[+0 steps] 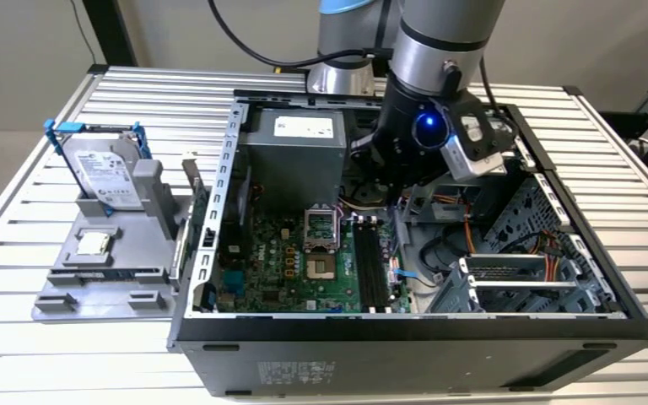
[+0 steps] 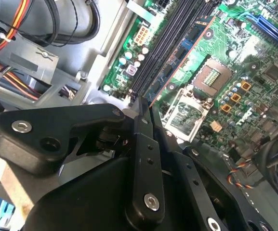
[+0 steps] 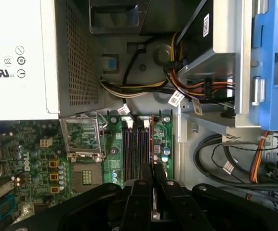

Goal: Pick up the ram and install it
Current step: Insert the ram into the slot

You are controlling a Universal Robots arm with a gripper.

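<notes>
We see the gripper (image 3: 153,185) low inside the open computer case (image 1: 414,325), over the motherboard (image 3: 37,163) beside the black memory slots (image 3: 135,149). Its two fingers (image 2: 146,159) are drawn nearly together on a thin edge-on strip that we take to be the ram (image 3: 152,144), standing upright along one slot in both wrist views; in the second wrist view its reddish edge (image 2: 177,67) runs straight out from the fingertips. Whether it is seated in the slot or only resting above it, we cannot tell. We judge the stick light, stiff and flat, but fragile: chips and contacts want no squeezing, so a hold across the bare flat faces near the middle suits it. The empty processor socket (image 3: 86,175) lies just beside the slots.
</notes>
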